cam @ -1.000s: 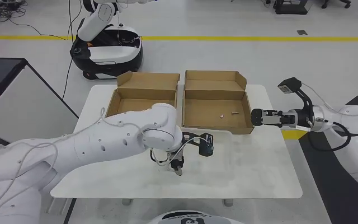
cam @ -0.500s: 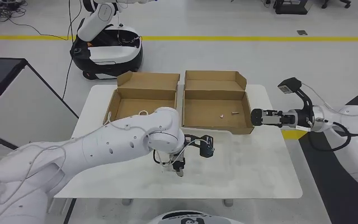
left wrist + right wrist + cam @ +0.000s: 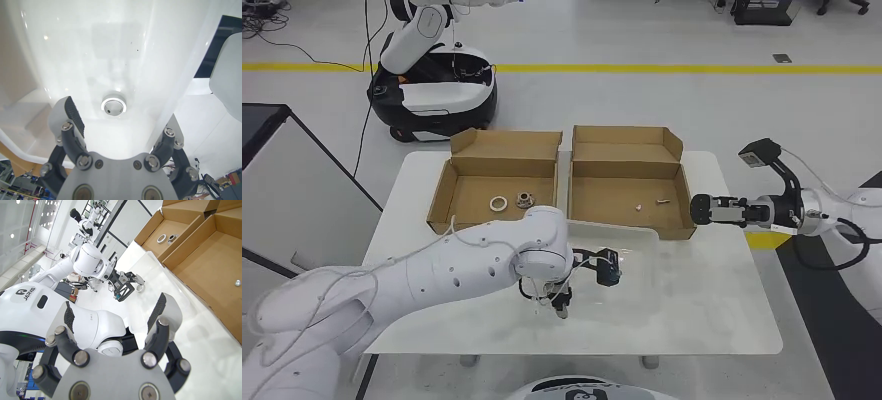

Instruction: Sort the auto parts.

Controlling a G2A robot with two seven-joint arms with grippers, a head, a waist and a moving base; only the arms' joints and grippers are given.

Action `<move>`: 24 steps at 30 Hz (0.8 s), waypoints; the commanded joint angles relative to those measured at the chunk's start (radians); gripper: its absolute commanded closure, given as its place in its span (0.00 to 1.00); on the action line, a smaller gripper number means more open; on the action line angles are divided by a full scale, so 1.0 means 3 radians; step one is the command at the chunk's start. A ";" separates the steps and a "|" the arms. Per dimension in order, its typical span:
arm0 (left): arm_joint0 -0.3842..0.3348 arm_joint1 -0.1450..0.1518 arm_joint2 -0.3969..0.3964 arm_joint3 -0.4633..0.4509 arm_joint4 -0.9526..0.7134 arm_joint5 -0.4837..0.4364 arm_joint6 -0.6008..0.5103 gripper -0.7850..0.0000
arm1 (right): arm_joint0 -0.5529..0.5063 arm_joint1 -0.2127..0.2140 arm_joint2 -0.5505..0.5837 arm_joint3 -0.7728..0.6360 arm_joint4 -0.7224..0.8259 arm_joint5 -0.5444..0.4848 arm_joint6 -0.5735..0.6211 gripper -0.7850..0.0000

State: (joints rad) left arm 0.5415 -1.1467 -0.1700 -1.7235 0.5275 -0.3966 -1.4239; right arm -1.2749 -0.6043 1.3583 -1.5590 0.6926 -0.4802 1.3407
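In the left wrist view, lower centre, a metal ring (image 3: 113,105) lies flat on the white tray (image 3: 75,47), just ahead of the left gripper (image 3: 139,280), between its fingers, which stand spread and hold nothing; at the right of the top view the right gripper (image 3: 702,208) hangs unclenched and empty, just beside the right-hand cardboard box (image 3: 627,190); another ring (image 3: 499,203) lies in the left-hand box (image 3: 467,188).
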 commanded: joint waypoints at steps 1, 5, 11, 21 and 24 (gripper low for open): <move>-0.0016 -0.0012 0.0000 0.0002 -0.0010 -0.0002 0.0002 0.00 | 0.0000 0.0000 0.0000 0.0000 0.0000 0.0000 0.0000 0.00; -0.0049 -0.0020 0.0000 -0.0024 -0.0039 -0.0008 0.0008 0.00 | 0.0000 0.0000 0.0000 0.0000 0.0000 0.0000 0.0000 0.00; -0.0151 0.0025 0.0000 -0.0135 -0.0188 -0.0081 0.0081 0.00 | 0.0000 0.0000 0.0000 0.0000 0.0000 0.0000 0.0000 0.00; -0.0556 0.0225 0.0000 -0.0511 -0.0398 -0.0148 0.0149 0.04 | 0.0000 0.0000 0.0000 0.0000 0.0000 0.0000 0.0000 0.00; -0.0632 0.0273 0.0000 -0.0520 -0.0370 -0.0060 0.0061 0.12 | 0.0000 0.0000 0.0000 0.0000 0.0000 0.0000 0.0000 0.00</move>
State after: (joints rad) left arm 0.3576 -1.0687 -0.1700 -1.8816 0.4161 -0.4209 -1.3998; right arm -1.2749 -0.6043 1.3583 -1.5590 0.6926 -0.4802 1.3407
